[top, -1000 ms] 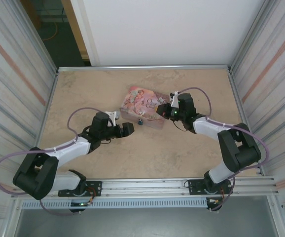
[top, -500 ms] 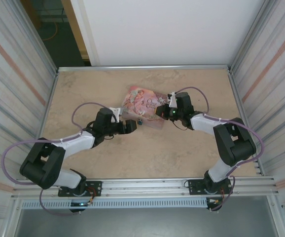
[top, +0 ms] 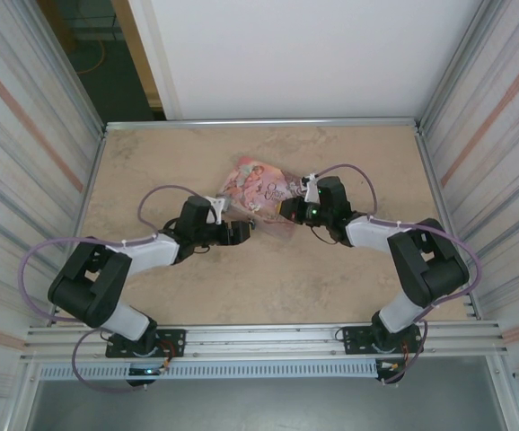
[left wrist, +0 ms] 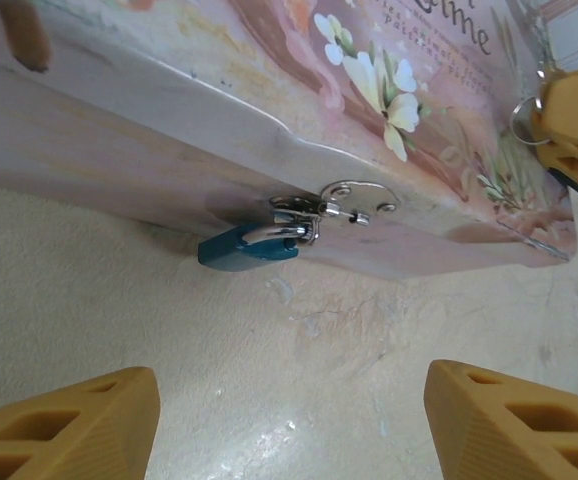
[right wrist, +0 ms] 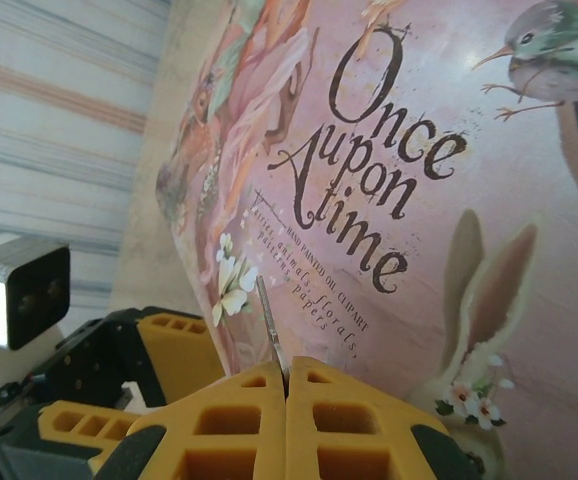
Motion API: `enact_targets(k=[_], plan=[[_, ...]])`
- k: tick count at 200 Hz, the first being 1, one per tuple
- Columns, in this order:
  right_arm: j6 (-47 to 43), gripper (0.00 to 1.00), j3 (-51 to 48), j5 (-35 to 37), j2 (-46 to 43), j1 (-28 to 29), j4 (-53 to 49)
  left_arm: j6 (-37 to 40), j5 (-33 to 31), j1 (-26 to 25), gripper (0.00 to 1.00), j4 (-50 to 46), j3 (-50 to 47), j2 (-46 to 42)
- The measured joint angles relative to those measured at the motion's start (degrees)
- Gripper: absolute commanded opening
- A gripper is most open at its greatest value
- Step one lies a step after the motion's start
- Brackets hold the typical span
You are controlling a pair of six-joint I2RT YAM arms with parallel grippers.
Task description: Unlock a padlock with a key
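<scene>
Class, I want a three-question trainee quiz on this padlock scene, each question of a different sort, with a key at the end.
1. True or false: the padlock hangs from the hasp on the tin.
2. Pick one. The right claw is: A open; B shut on the key; C shut on the padlock.
3. Fill the gap: the left claw, facing the padlock without touching it, is ____.
Answers: 1 true; 2 B; 3 open.
</scene>
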Motion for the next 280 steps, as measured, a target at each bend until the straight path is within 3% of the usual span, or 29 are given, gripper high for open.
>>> enact_targets(k=[129, 280], plan=[[-0.1, 0.00, -0.2, -0.1, -0.4, -0.1, -0.5, 7.9, 2.5, 0.2, 0.74, 8.5, 2.7, 9.8], [-0.7, 0.00, 0.2, -0.5, -1.0, -0.2, -2.9, 10.0, 3.4, 0.5, 0.59, 13.2, 5.7, 15.4]])
